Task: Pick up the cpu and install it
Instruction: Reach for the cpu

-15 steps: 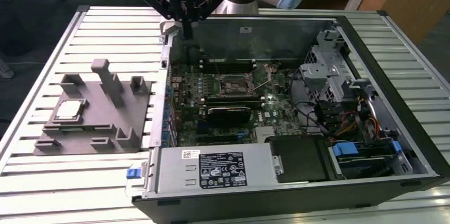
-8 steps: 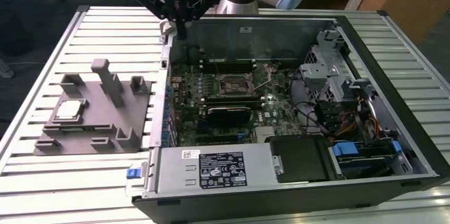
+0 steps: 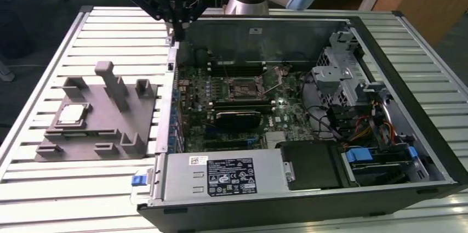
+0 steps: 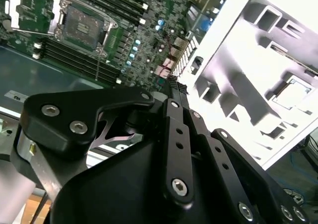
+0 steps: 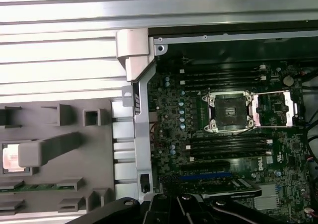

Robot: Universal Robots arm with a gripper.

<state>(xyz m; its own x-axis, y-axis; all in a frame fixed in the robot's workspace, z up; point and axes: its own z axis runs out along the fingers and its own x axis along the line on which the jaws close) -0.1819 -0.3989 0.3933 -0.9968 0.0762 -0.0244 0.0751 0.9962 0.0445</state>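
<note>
The cpu is a small silver-white square lying flat in a recess of the grey fixture block, on the exterior view's left. It also shows as a bright square in the second wrist view, and partly behind a fixture post in the first wrist view. The motherboard socket inside the case stands uncovered, its metal frame swung back. My gripper hangs high over the case's far left corner, well away from the cpu. Its fingers are shut together with nothing between them.
The open computer case lies on a slatted metal table. Inside are memory sticks, a power supply, a drive cage and cables. The fixture block has tall posts near the cpu.
</note>
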